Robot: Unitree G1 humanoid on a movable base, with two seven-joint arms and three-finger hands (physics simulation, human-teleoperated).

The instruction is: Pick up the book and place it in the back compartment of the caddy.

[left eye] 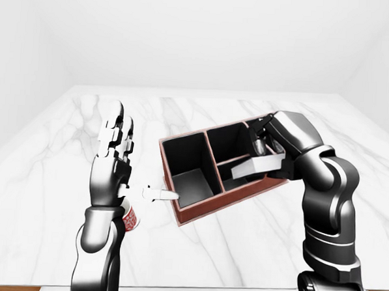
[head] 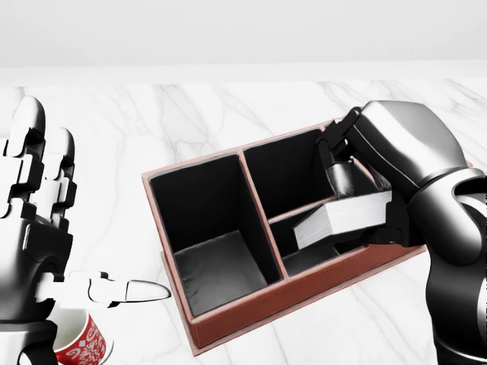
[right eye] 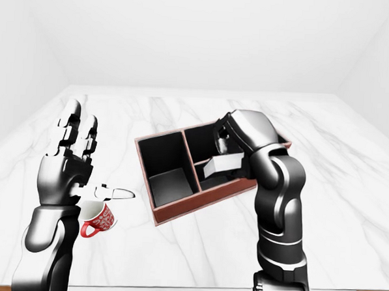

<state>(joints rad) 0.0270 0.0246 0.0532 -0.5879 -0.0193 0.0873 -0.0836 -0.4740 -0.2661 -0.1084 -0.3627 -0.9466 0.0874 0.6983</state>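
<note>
Your right hand (head: 358, 205) grips the book (head: 342, 218), fingers clamped over its top, and holds it tilted above the caddy's (head: 228, 315) small middle compartment, over the low divider (head: 303, 209). The caddy's big compartment to the left in the head view lies bare, and your right arm hides its far right end. Your left hand (head: 34, 220) stands open left of the caddy, fingers up, thumb pointing at it. A red mug (right eye: 98, 220) sits just below that hand on the marble table (head: 114, 137).

Right hand (right eye: 228, 152) grips the book (right eye: 222, 165) above the caddy (right eye: 153, 218).
</note>
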